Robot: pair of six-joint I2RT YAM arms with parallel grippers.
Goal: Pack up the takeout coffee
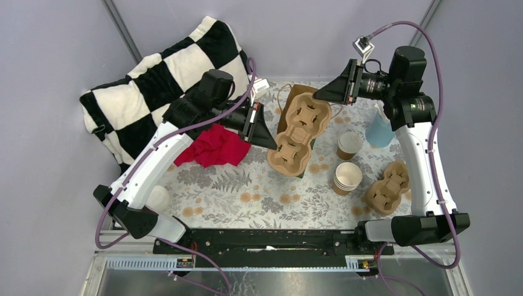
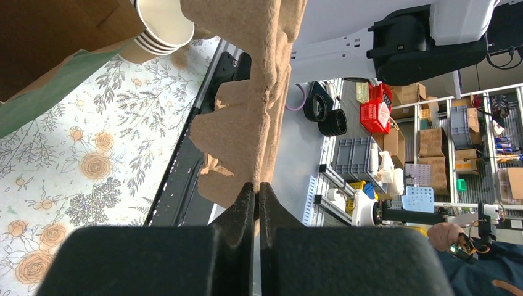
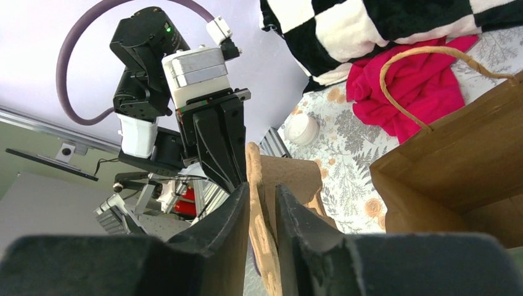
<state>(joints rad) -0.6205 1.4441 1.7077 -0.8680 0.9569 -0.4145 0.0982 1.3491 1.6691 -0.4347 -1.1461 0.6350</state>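
Left gripper (image 2: 256,185): fingers pinched shut on left rim of carrier (image 1: 300,129). Bag (image 3: 456,154) is seen beneath carrier. Right gripper (image 3: 262,188): fingers clamped across carrier's far-right edge. Coffee cup (image 1: 349,145) is seen upright just right of carrier, touched by neither pair of fingers, cup stack (image 1: 347,177) beside it.

Boxed in by plain lilac-grey walls (image 1: 296,37), with grey metal posts (image 1: 126,37) slanting up the back corners. Lit evenly, without hard shadows. Floored by a table (image 1: 247,185) under a pale floral cloth. Past the table's near edge, opens onto shelving (image 2: 459,142) loaded with cardboard boxes (image 2: 432,140), near grey crates (image 2: 354,157) and a red basket (image 2: 377,108).
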